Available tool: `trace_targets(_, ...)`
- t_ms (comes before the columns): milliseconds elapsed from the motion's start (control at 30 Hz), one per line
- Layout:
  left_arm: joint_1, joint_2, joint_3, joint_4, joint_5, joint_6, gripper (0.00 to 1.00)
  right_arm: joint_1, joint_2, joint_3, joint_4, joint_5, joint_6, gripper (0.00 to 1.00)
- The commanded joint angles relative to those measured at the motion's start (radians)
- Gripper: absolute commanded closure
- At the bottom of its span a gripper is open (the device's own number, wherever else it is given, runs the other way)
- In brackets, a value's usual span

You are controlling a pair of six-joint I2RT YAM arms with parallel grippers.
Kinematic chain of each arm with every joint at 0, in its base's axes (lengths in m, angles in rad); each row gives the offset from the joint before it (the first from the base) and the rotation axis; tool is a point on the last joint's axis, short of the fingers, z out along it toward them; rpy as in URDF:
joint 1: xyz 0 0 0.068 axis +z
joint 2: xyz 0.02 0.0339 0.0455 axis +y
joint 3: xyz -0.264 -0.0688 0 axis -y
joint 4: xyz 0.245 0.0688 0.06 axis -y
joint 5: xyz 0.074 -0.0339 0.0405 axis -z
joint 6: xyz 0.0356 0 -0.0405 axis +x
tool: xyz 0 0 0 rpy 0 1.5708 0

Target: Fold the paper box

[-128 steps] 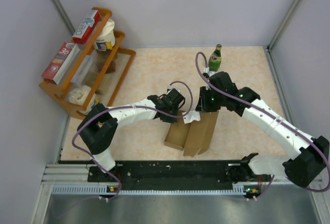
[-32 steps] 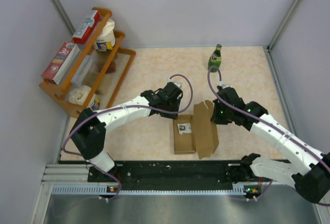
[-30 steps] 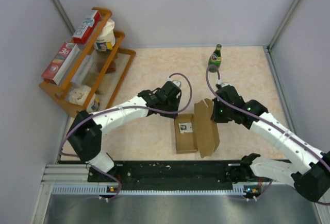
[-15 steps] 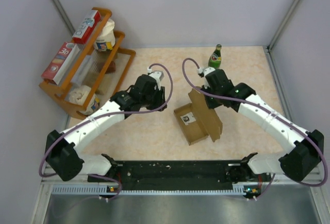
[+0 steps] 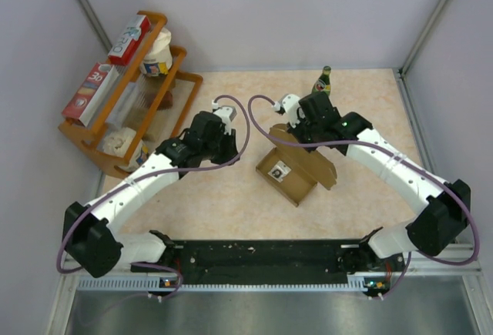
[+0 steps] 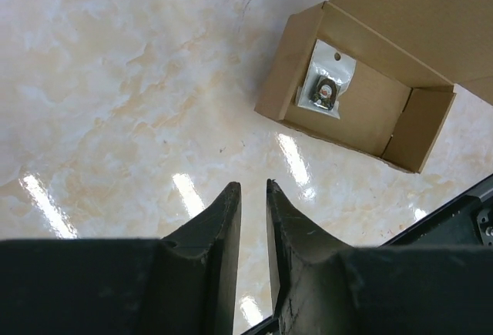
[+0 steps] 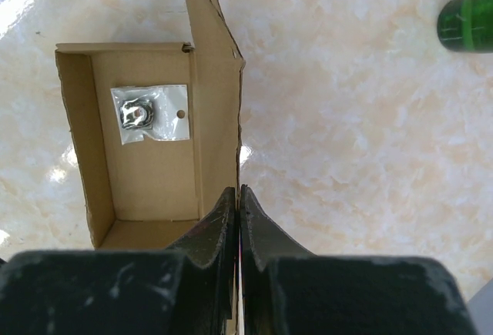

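Observation:
The paper box (image 5: 299,183) is a brown cardboard mailer lying open mid-table, with its lid (image 5: 312,159) raised. A small clear bag with a metal part (image 5: 277,171) lies inside; it also shows in the right wrist view (image 7: 150,113) and the left wrist view (image 6: 326,88). My right gripper (image 5: 297,136) is shut on the lid's edge, with the cardboard pinched between the fingers (image 7: 239,190). My left gripper (image 5: 224,145) hovers left of the box, apart from it. Its fingers stand a narrow gap apart with nothing between them (image 6: 253,185).
A green bottle (image 5: 323,81) stands at the back right, close behind my right arm, and shows in the right wrist view (image 7: 468,19). A wooden rack (image 5: 88,140) with red-and-white cartons (image 5: 129,38) and jars stands at the back left.
My right gripper has swung the box by its lid counter-clockwise and toward the back. My left arm has pulled away to the left, off the box.

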Motion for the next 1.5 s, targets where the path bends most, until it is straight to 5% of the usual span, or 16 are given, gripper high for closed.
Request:
trace_targets(0, 0.03, -0.051, -0.043, 0.075, 0.051, -0.002, 0.79, 0.007, 0.006, 0.045, 0.057, -0.006, -0.077, 1.0)
trace_targets(300, 0.058, -0.049, -0.061, 0.091, 0.062, -0.019, 0.85, 0.007, -0.036, -0.041, 0.18, 0.059, -0.059, 1.0)
trace_targets(733, 0.118, -0.08, -0.162, 0.305, 0.2, 0.054, 0.95, 0.007, -0.038, -0.055, 0.099, -0.275, -0.321, 1.0)
trace_targets(1033, 0.118, -0.111, -0.248, 0.549, 0.403, 0.177, 0.61, 0.007, -0.018, -0.017, -0.004, -0.345, -0.407, 1.0)
trace_targets(1300, 0.109, -0.059, -0.253, 0.629, 0.555, 0.259, 0.47, 0.007, -0.015, -0.014, -0.016, -0.369, -0.425, 1.0)
trace_targets(1467, 0.05, -0.025, -0.247, 0.614, 0.489, 0.36, 0.46, 0.007, -0.015, -0.012, -0.019, -0.384, -0.436, 1.0)
